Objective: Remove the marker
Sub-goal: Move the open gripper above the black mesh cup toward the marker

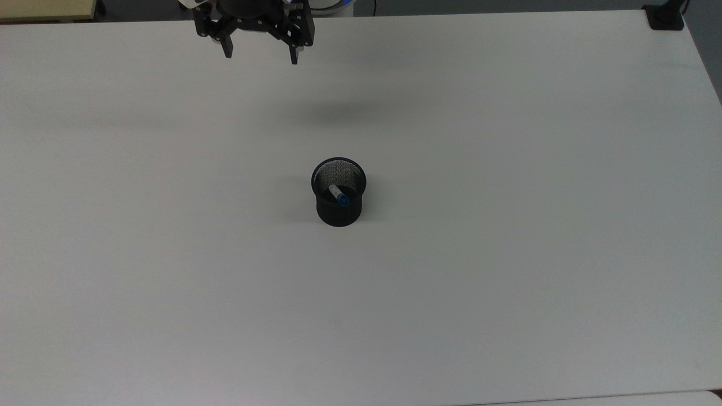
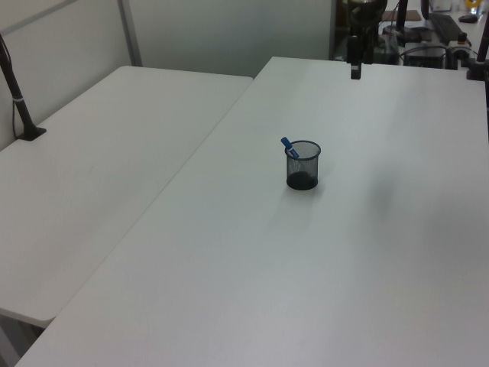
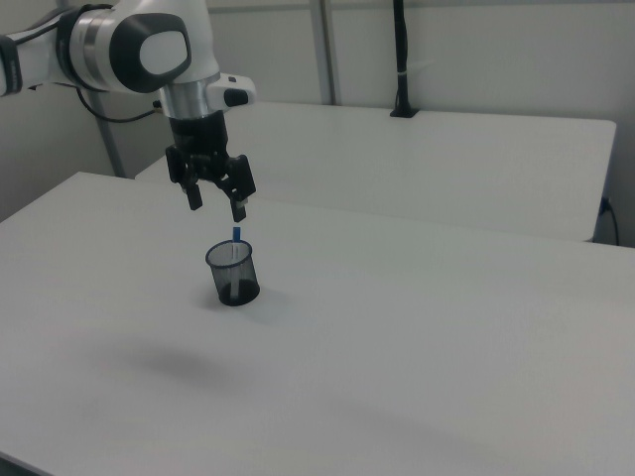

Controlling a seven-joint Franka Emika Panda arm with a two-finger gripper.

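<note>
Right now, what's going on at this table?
A robot arm is set to take a marker out of a black mesh cup standing mid-table. The marker leans inside the cup, blue end poking above the rim. The gripper hangs above the table, apart from the cup, its jaws open and holding nothing. No grasp has been made yet.

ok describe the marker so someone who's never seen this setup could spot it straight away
Near the middle of the big white table stands a single black mesh cup. The marker leans inside it, blue cap poking above the rim: a slim white barrel, the one spot of colour on the tabletop.
</note>
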